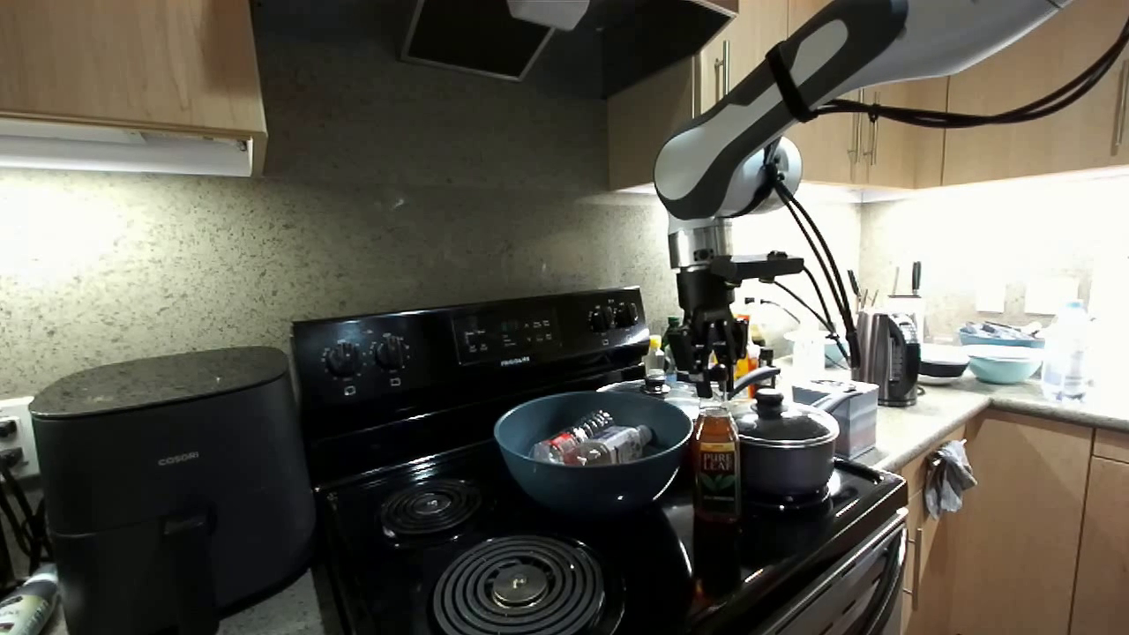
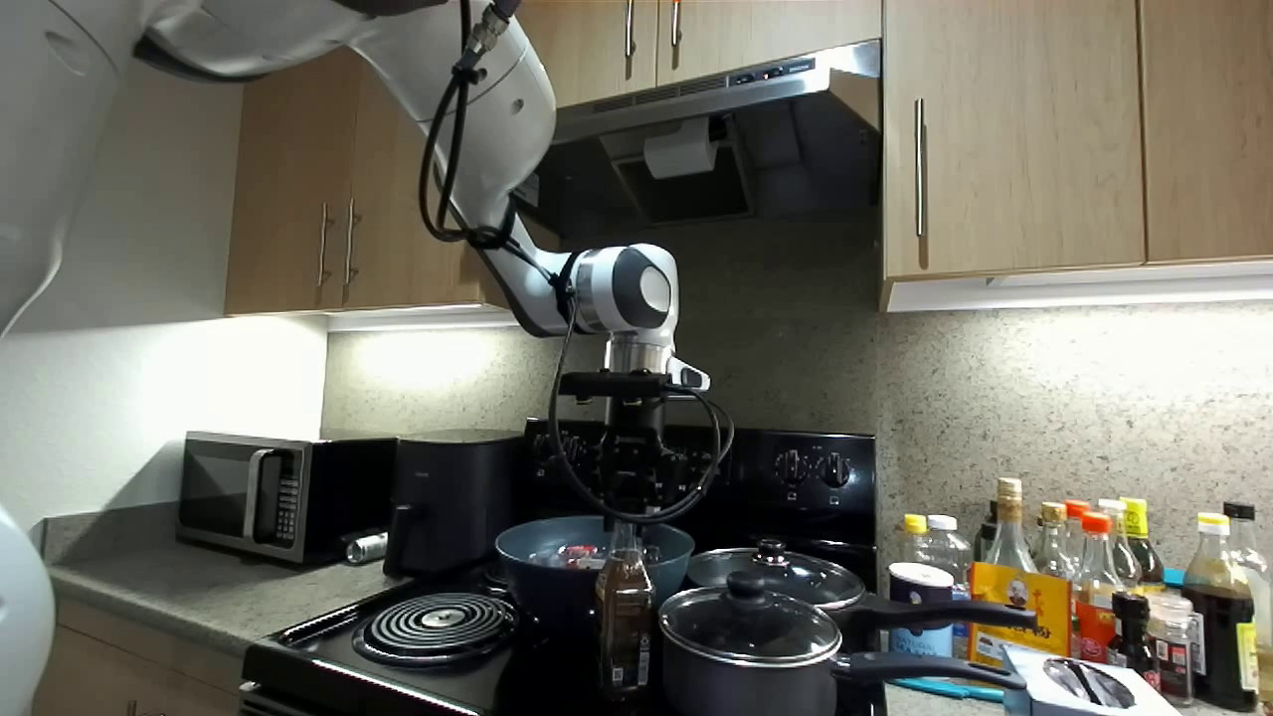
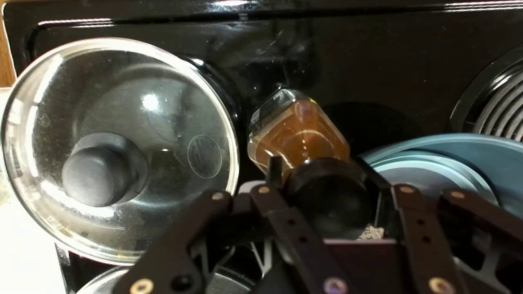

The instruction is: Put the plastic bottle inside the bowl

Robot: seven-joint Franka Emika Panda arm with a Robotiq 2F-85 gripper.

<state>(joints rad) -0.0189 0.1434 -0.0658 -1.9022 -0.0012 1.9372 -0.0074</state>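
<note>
- Jaws pinching the plastic bottle (image 1: 716, 463) by its cap (image 3: 329, 200), with one finger (image 3: 274, 169) standing on either side of it in the wrist view
- Gripper (image 3: 320, 167) pointing straight down, right over the bottle in both exterior views
- Plastic bottle: clear walls, amber-brown liquid inside, a squarish body with rounded corners; the cap is dark and out of focus up close
- On its side, in an exterior view, a dark label (image 1: 718, 476) reads PURE LEAF, with a yellowish band above the words and a green leaf shape below
- It is upright and outside the bowl (image 1: 582, 489), over the black stovetop (image 1: 648, 564), between the bowl and a lidded pot (image 1: 781, 467); whether its base touches the stovetop I cannot tell
- The bowl is wide, round and slate blue, and clear bottles (image 1: 622, 444) lie in it, red showing on one
- The lidded pot, just beside the amber bottle, is dark grey under a see-through lid; a lidded pan (image 2: 820, 582) stands behind it
- Coil burners (image 1: 520, 582) show on the stovetop, a black air fryer (image 1: 172, 476) beside the stove
- Farther out, a microwave (image 2: 278, 497) and condiment bottles (image 2: 1218, 636) stand at opposite sides of the stove
</note>
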